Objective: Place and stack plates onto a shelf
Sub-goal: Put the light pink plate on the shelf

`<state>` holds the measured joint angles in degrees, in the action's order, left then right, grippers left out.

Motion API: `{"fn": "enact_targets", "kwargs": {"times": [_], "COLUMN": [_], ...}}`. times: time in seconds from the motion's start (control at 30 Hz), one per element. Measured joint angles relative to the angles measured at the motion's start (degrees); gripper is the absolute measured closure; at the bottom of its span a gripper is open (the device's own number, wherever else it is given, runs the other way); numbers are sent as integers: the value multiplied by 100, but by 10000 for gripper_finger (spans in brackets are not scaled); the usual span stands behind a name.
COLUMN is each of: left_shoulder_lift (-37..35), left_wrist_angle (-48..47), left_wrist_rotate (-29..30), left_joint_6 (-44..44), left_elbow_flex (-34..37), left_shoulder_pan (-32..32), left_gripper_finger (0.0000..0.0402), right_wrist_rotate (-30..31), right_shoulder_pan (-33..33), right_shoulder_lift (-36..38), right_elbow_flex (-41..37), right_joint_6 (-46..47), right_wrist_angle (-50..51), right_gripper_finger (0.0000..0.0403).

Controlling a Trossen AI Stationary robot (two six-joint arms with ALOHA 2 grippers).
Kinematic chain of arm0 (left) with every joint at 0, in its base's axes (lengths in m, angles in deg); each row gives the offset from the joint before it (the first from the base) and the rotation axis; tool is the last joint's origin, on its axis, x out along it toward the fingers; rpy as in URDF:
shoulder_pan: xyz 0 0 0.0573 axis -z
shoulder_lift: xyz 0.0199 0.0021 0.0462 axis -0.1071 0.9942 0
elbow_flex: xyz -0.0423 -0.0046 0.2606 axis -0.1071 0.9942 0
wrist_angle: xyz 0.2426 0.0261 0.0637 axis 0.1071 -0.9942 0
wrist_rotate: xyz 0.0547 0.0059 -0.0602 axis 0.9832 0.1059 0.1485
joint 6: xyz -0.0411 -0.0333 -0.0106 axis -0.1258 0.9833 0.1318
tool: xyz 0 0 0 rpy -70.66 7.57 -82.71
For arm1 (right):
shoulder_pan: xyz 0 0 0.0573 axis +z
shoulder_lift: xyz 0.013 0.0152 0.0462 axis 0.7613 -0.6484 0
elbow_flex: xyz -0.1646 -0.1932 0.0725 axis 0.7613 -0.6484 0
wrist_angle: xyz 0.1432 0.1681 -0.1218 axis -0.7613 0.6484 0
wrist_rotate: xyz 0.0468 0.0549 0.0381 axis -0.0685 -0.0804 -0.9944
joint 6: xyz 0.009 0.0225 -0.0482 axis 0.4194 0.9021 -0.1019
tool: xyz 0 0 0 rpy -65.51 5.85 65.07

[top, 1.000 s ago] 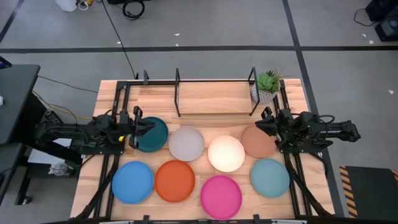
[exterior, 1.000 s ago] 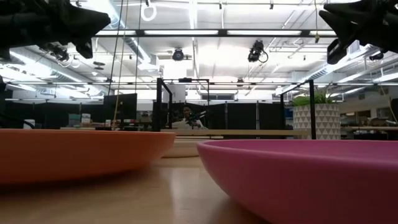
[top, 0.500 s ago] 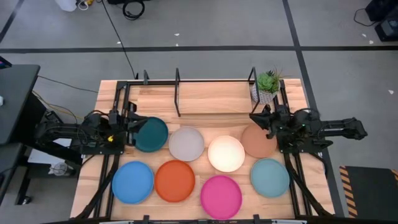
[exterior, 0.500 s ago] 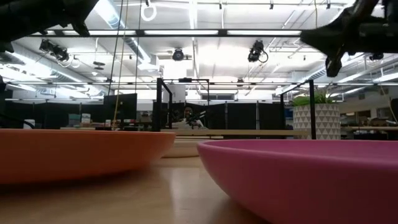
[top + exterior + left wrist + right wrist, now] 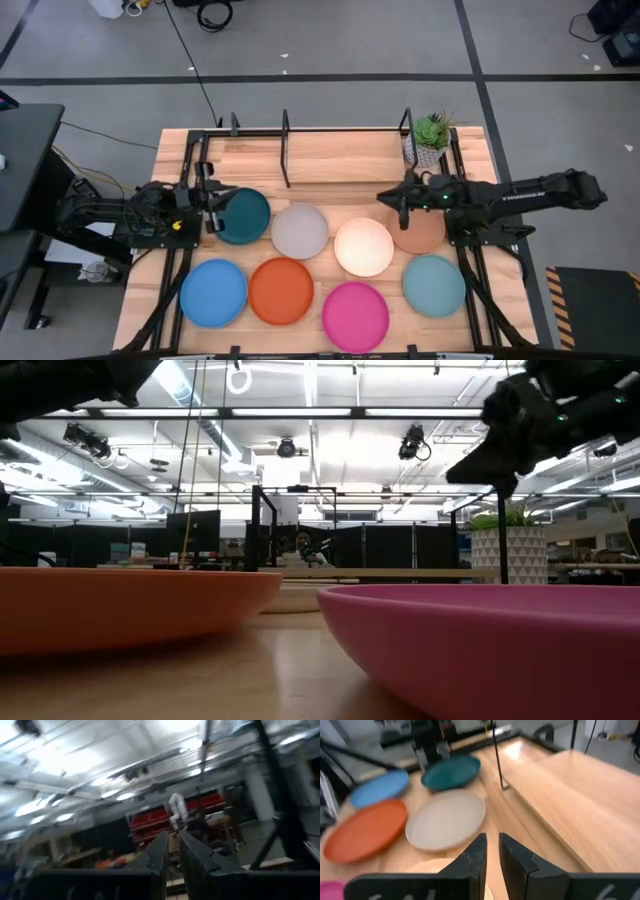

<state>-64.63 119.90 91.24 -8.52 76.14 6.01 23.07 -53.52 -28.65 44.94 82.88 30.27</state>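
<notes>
Eight plates lie flat on the table in two rows: dark teal (image 5: 245,216), pale grey (image 5: 299,231), cream (image 5: 363,247) and terracotta (image 5: 420,233) behind; blue (image 5: 213,292), orange (image 5: 281,290), pink (image 5: 355,316) and light teal (image 5: 434,285) in front. The shelf (image 5: 340,155) stands along the far edge with black posts. My left gripper (image 5: 217,198) hovers at the dark teal plate's left rim, shut and tipped upward (image 5: 171,855). My right gripper (image 5: 386,197), slightly open, reaches left above the table just beyond the cream plate's far rim, touching nothing.
A small potted plant (image 5: 430,136) stands at the shelf's right end, close behind my right arm. The shelf's wooden floor (image 5: 560,795) is bare between its posts. Black frame rails (image 5: 190,170) run along the table's left and right sides.
My right gripper has moved toward the table's left edge, stretching out from beside the terracotta plate to a spot above the cream plate's far rim. My left gripper has risen a little and turned at the dark teal plate's left rim. No plate has moved.
</notes>
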Motion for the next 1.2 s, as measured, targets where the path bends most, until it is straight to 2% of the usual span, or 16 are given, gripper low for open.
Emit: {"fn": "enact_targets", "kwargs": {"times": [0.1,0.17,0.3,0.53,0.8,0.97,1.2], "left_shoulder_lift": [2,2,2,2,2,2,2], "left_wrist_angle": [-515,-978,-1564,-1812,-1812,-1817,-1823], "left_wrist_rotate": [666,874,893,893,893,893,891], "left_joint_6": [382,503,513,577,706,691,662], "left_elbow_flex": [-153,-271,-329,-331,-331,-331,-331], "left_shoulder_pan": [-2,-2,2,0,0,0,0], "left_gripper_finger": [351,351,351,351,351,351,351], "right_wrist_rotate": [-63,-208,-494,-276,-280,-486,-586], "right_shoulder_pan": [42,87,227,232,190,190,57], "right_shoulder_lift": [-564,-931,-1566,-2577,-3890,-4568,-5183], "right_elbow_flex": [362,603,1001,1793,2816,3410,3847], "right_joint_6": [-94,-122,-449,-1079,-1083,-1090,-1253], "right_wrist_angle": [317,498,771,1684,2848,3523,4016], "right_gripper_finger": [347,347,347,338,278,245,254]}}
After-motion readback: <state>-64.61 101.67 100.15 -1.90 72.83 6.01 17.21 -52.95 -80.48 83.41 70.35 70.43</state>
